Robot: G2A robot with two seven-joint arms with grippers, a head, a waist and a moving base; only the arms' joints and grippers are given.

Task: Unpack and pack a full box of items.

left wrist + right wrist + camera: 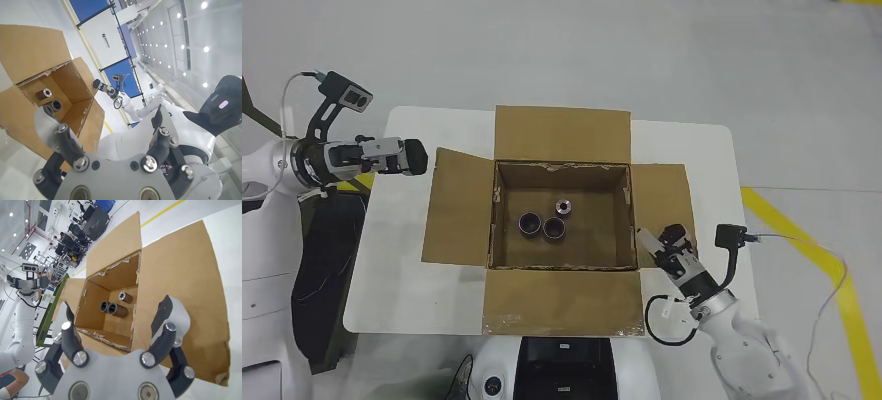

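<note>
Wide open and empty at the right gripper (116, 302), over a side flap of the box (562, 135); likewise wide and empty at the left gripper (102, 110), well beyond the opposite flap. On the box floor, three upright metal tubes (542, 225), two touching, a lone tube (563, 207) apart. Best to take the lone tube first: straight down, clear of the walls, closing across its side.
</note>
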